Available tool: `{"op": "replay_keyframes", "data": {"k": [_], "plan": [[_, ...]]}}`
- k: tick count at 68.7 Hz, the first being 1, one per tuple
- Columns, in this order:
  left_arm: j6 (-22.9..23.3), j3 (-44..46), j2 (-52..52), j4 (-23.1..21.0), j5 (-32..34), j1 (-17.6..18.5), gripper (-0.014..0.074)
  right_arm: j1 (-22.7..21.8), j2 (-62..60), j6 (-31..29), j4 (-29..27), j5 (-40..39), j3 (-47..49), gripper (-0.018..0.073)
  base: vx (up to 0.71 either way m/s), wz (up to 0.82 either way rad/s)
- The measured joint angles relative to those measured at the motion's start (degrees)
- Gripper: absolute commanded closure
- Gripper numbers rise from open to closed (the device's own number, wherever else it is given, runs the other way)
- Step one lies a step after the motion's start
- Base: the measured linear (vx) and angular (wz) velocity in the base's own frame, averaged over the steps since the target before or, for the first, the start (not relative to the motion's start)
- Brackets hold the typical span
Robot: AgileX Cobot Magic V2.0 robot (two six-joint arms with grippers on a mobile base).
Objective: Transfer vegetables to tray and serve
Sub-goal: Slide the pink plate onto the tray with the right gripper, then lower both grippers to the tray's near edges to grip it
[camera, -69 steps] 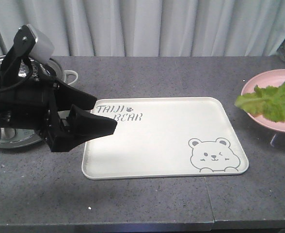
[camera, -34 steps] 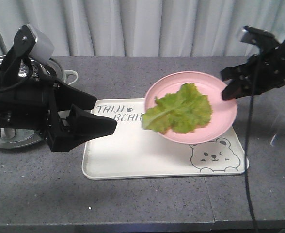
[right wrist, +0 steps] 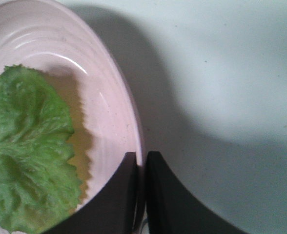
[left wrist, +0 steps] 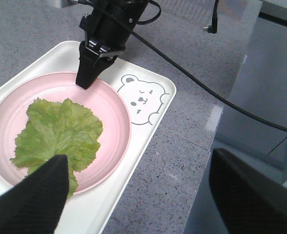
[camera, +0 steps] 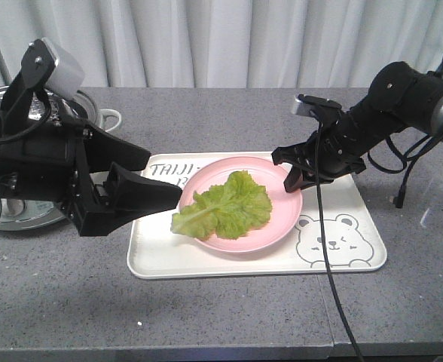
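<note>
The pink plate (camera: pixel 283 219) rests on the tray with the lettuce leaf on it as the right gripper (camera: pixel 291 179) starts to let go of its rim, while the left gripper (camera: pixel 165 181) is held wide open beside the tray.

I'm looking at a grey speckled counter (camera: pixel 229 317) that fills the front view, with a seam (camera: pixel 325 309) running down toward 5 o'clock. A round pink plate (camera: pixel 282 222) shows just right of centre; it is glossy, with faint rings inside its rim. At 9 o'clock there's shiny steel cookware (camera: pixel 25 216), mostly hidden, so I can't tell its kind. A white loop handle (camera: pixel 110 118) pokes out near 10 o'clock. A pale pleated curtain (camera: pixel 229 41) spans 12 o'clock behind the counter.
</note>
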State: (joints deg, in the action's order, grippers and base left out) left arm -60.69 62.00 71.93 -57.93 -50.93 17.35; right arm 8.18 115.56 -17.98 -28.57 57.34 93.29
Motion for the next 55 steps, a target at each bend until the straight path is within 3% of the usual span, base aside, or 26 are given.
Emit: {"op": "replay_keyframes", "data": {"k": [20, 25, 46, 55], "plan": [[0.0, 0.0, 0.0, 0.0, 0.0, 0.0, 0.002, -0.1, -0.6, 1.2, 3.0, -0.2, 0.0, 0.0102, 0.0, 0.0], [0.0, 0.0, 0.0, 0.0, 0.0, 0.0, 0.002, -0.1, -2.5, 1.4, 4.1, -0.1, 0.0, 0.0057, 0.0, 0.0], [0.0, 0.0, 0.0, 0.0, 0.0, 0.0, 0.002, -0.1, -17.2, 5.3, 10.9, 6.6, -0.3, 0.0097, 0.0, 0.0], [0.0, 0.0, 0.0, 0.0, 0.0, 0.0, 0.002, -0.1, -25.8, 5.8, 11.2, 6.2, -5.8, 0.014, 0.0, 0.0]]}}
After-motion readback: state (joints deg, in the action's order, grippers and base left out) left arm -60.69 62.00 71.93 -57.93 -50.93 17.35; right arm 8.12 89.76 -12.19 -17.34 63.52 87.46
